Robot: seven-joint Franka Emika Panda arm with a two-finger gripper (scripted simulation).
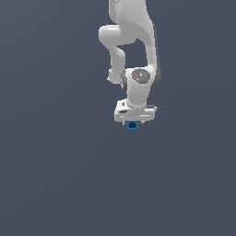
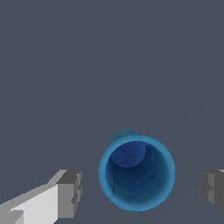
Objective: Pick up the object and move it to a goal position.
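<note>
The object (image 2: 136, 173) is a small bright-blue cup-like cylinder with a darker hollow top. The wrist view looks straight down into it. It stands between the two grey fingertips (image 2: 70, 192) with a clear gap on each side, so neither pad touches it. My gripper (image 2: 141, 189) is open around it. In the exterior view the object (image 1: 132, 127) shows just below the white hand, and my gripper (image 1: 134, 122) hangs right over it, its fingertips showing on either side.
A plain dark grey surface (image 1: 55, 175) fills both views. The white arm (image 1: 133, 37) reaches down from the top of the exterior view. Nothing else is visible.
</note>
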